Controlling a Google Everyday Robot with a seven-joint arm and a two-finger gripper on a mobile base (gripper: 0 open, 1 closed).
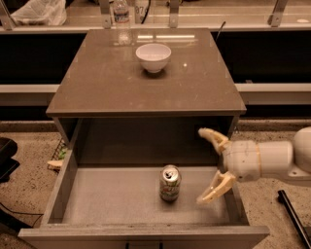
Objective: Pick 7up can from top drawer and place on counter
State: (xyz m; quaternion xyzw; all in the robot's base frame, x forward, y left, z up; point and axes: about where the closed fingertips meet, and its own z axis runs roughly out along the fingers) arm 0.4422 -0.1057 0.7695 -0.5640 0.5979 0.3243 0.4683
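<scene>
The 7up can (170, 183) stands upright on the grey floor of the open top drawer (112, 199), a little right of its middle, silvery top showing. My gripper (203, 165) comes in from the right, open, over the drawer's right part. Its cream fingers (214, 188) point left toward the can, a short way to the can's right, not touching it. The brown counter (112, 82) forms the cabinet's top above the drawer.
A white bowl (153, 57) sits on the counter toward the back. A clear plastic bottle (122, 19) stands at the counter's back edge, a little left of centre. A pale ledge with metal posts (218, 12) runs behind. A black rod (294, 216) lies on the floor at right.
</scene>
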